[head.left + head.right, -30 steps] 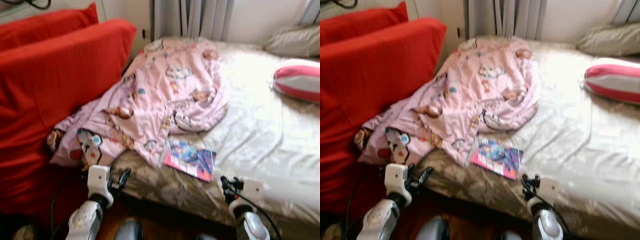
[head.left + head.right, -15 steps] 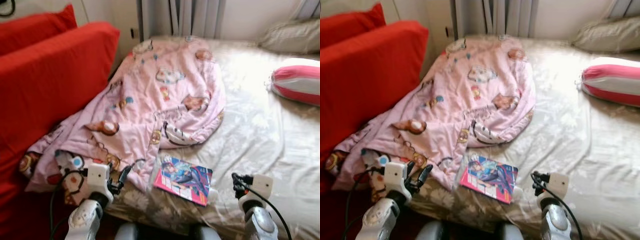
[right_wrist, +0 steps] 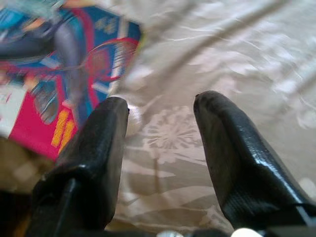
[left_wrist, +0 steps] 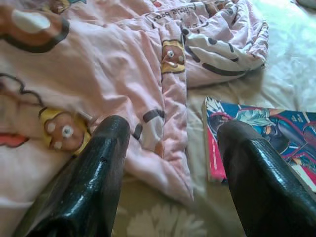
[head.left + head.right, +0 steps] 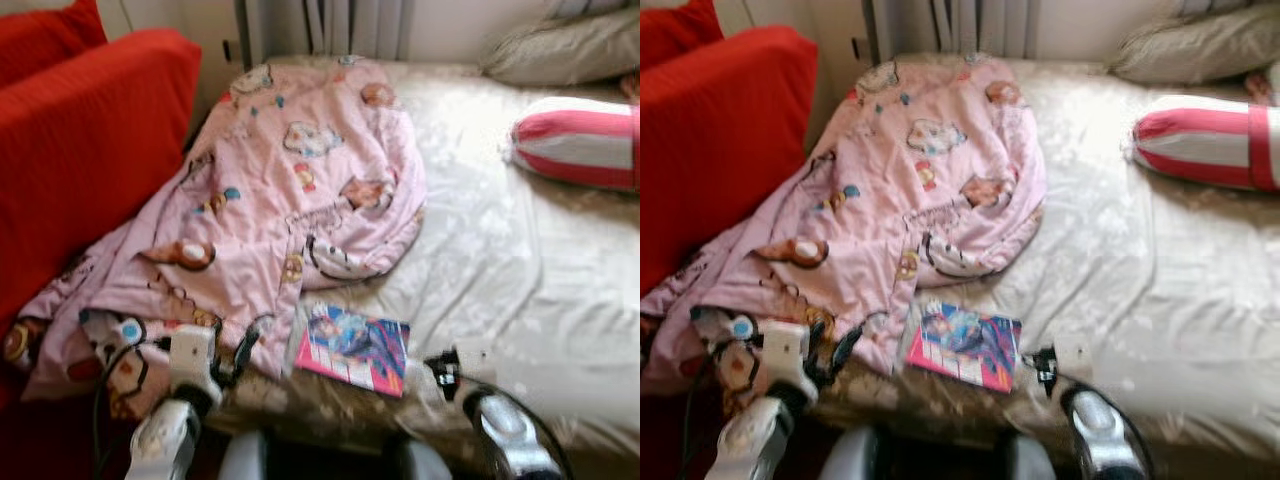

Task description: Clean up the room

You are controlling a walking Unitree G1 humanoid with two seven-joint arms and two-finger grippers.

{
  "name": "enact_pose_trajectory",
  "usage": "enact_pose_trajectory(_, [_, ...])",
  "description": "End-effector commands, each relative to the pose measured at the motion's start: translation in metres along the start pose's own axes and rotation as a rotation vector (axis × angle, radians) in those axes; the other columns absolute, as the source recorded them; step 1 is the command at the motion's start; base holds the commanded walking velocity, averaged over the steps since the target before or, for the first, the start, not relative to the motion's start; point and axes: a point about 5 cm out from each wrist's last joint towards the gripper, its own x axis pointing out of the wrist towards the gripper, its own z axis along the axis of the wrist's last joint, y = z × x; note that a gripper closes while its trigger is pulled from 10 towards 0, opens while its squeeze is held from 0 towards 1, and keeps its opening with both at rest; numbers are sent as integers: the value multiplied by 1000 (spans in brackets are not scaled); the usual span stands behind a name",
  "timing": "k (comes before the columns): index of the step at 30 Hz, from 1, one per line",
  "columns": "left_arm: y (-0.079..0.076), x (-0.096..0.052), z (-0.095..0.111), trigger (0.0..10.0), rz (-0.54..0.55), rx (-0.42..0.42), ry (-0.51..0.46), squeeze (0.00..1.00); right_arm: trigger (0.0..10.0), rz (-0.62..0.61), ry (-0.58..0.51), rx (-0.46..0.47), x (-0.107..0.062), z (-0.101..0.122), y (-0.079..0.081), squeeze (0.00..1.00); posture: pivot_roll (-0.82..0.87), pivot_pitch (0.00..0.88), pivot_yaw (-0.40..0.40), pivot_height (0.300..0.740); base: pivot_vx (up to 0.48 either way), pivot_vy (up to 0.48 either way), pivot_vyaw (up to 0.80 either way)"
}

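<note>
The bed [image 5: 520, 290] has been approached, both empty claws, left [image 4: 170, 148] and right [image 3: 160, 123], brought wide open beside the pink-edged comic book [image 5: 352, 348], likely to be picked up first.

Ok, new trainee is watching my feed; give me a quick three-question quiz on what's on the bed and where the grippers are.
1. True or false: the magazine lies fully under the pink blanket.
2. Which gripper has its fingers over the blanket's edge? A) left gripper B) right gripper
3. Fill in: the striped pillow is pink and ____.

Key
1. False: it lies uncovered on the bed sheet, beside the blanket's edge.
2. A; the right gripper hangs over the sheet, next to the magazine.
3. White.
</note>
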Motion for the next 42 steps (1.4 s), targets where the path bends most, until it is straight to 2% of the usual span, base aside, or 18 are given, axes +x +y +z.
enact_pose_trajectory(1, [0, -4, 2, 10000, 3, -5, 2, 0, 10000, 26, 66, -76, -2, -9, -2, 1000, 173, 186, 5, 626, 0, 0, 0])
enact_pose_trajectory(5, [0, -14, 3, 10000, 1, -2, 14, 0, 10000, 67, 77, -207, -2, -9, -4, 1000, 183, 213, 17, 626, 0, 0, 0])
enact_pose_trajectory(9, [1, -26, 3, 10000, 5, 6, 35, 0, 10000, 49, 85, -250, -3, -6, -15, 1000, 207, 261, 40, 626, 0, 0, 0])
enact_pose_trajectory(10, [1, -29, 3, 10000, 5, 7, 37, 0, 10000, 43, 88, -270, -3, -6, -17, 447, 209, 266, 42, 626, 0, 0, 0])
enact_pose_trajectory(11, [1, -32, 4, 10000, 4, 8, 41, 0, 10000, 39, 90, -285, -3, -5, -20, 39, 215, 275, 48, 626, 0, 0, 0])
enact_pose_trajectory(12, [1, -34, 4, 10000, 2, 9, 45, 0, 10000, 36, 90, -292, -3, -3, -22, 0, 217, 279, 50, 626, 0, 0, 0])
enact_pose_trajectory(14, [0, -38, 6, 10000, -4, 14, 53, 0, 10000, 31, 85, -300, -3, 1, -28, 0, 226, 298, 58, 626, 0, 0, 0])
enact_pose_trajectory(15, [1, -43, 8, 10000, -6, 18, 61, 0, 10000, 39, 81, -333, -2, 6, -32, 0, 233, 310, 70, 626, 0, 0, 0])
enact_pose_trajectory(20, [1, -48, 11, 10000, -14, 26, 78, 0, 10000, 73, 58, -402, -1, 17, -37, 0, 245, 325, 82, 626, 0, 0, 0])
enact_pose_trajectory(23, [1, -52, 13, 10000, -23, 32, 94, 0, 10000, 107, 53, -507, 0, 27, -42, 0, 256, 336, 93, 626, 0, 0, 0])
enact_pose_trajectory(30, [0, -56, 14, 10000, -32, 34, 114, 0, 10000, 179, 67, -538, 1, 31, -38, 0, 268, 345, 101, 626, 0, 0, 0])
enact_pose_trajectory(37, [-3, -59, 14, 10000, -47, 35, 142, 0, 10000, 186, 80, -581, 3, 34, -37, 0, 273, 352, 107, 626, 0, 0, 0])
enact_pose_trajectory(42, [-4, -61, 14, 10000, -48, 35, 147, 0, 10000, 171, 87, -578, 3, 34, -38, 0, 277, 357, 107, 626, 0, 0, 0])
